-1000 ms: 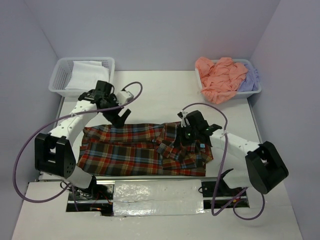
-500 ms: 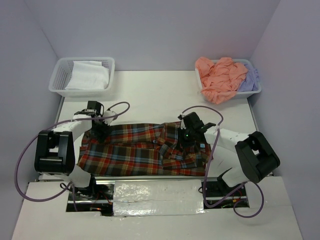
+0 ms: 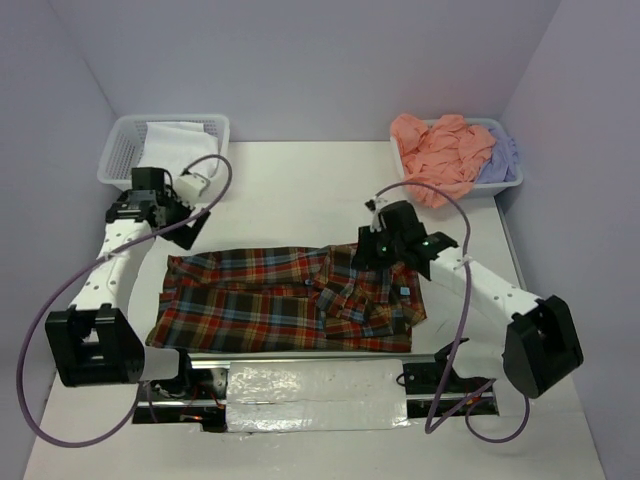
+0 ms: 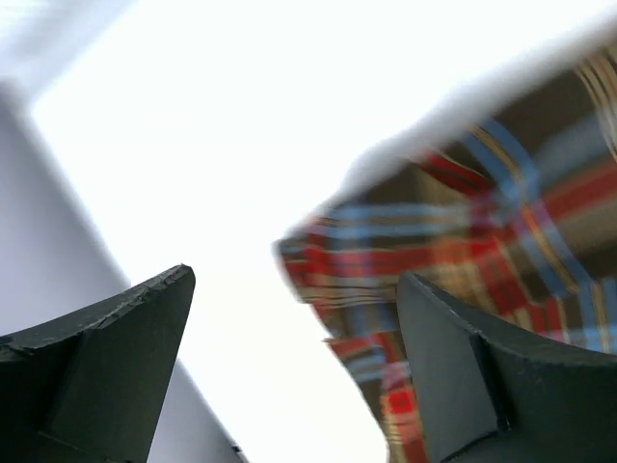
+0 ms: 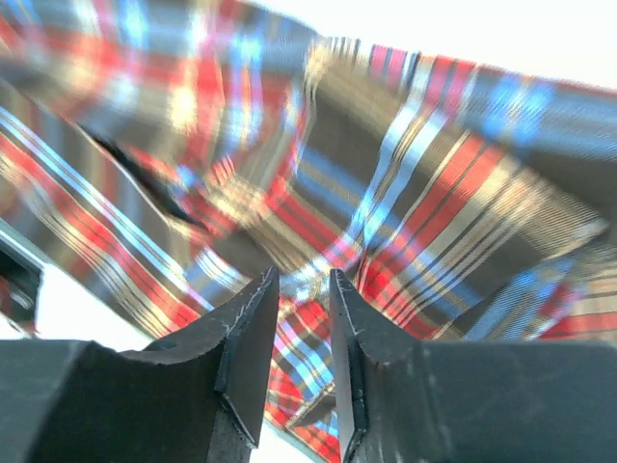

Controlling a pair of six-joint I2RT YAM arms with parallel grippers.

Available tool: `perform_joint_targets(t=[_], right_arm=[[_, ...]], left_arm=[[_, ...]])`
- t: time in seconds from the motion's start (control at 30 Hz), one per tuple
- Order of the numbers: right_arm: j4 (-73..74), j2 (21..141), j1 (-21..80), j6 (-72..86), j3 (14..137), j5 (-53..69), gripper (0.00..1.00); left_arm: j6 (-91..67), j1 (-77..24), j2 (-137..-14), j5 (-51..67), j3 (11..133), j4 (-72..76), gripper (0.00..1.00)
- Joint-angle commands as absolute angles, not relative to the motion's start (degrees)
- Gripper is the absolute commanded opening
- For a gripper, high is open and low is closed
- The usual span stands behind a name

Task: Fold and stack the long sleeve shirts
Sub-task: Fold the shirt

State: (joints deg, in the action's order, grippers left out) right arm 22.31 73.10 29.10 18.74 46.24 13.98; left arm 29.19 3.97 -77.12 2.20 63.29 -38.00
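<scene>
Left claw (image 4: 294,282) is seen with its jaws spread wide and nothing between them, hung above the bare counter (image 3: 300,185) near the far left corner of the plaid shirt (image 3: 250,300). At the right claw (image 5: 304,278) only a narrow gap is shown between the fingers, and no cloth is seen pinched in it; it is held just over the rumpled collar end of the shirt. The plaid shirt is laid across the near part of the counter, fairly flat on the left and bunched into several layers on the right, with its near edge close to the counter's front edge. A salmon-pink shirt (image 3: 440,155) and a lavender shirt (image 3: 503,152) are heaped in the right basket (image 3: 512,186), not yet folded. The fold is judged to be at an early stage. Trouble is most likely on the bunched side: if more than one layer is caught there, the whole body could be dragged instead of one flap being turned. A crooked fold could also result if the left corner is missed, and the near hem could be pulled off the front edge.
</scene>
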Motion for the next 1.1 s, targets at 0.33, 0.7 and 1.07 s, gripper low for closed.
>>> perform_joint_targets(t=[0.33, 0.7, 1.07], right_arm=[[17.9, 80.6, 15.0, 29.4, 48.8, 15.4, 0.15], [19.7, 81.0, 14.9, 26.3, 49.4, 16.1, 0.21], [32.5, 79.2, 13.9, 18.0, 57.6, 14.1, 0.44]], left_arm=[[30.4, 9.4, -81.1, -4.7, 49.8, -33.0, 0.36], [31.5, 9.6, -83.0, -0.4, 49.1, -32.3, 0.43], [30.1, 12.0, -89.2, 3.1, 62.6, -42.4, 0.52]])
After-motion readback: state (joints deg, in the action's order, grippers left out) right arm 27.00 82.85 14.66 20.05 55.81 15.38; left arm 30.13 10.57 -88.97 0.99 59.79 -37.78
